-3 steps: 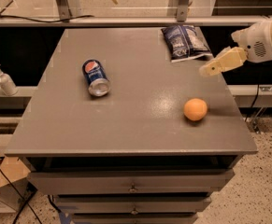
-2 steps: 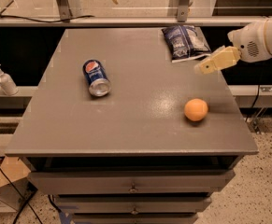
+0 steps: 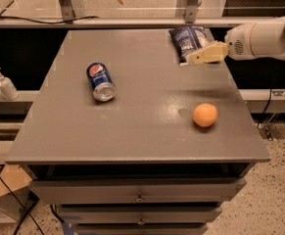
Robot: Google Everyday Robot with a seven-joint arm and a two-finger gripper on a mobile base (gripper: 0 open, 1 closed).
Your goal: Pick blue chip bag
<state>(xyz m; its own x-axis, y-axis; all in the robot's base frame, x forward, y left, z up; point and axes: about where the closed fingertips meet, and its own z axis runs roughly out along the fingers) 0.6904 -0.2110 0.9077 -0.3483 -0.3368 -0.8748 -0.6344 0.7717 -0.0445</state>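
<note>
The blue chip bag is a crinkled dark-blue foil bag with white speckles. It lies flat at the far right corner of the grey cabinet top. My gripper comes in from the right on a white arm. Its pale yellow fingers hover over the bag's near right edge and cover part of it.
A blue Pepsi can lies on its side at the left middle of the top. An orange sits at the right front. A soap dispenser stands on a ledge to the left. Drawers are below the front edge.
My gripper has moved left and farther back, from right of the bag to over its near right edge. The can, orange and bag have not moved.
</note>
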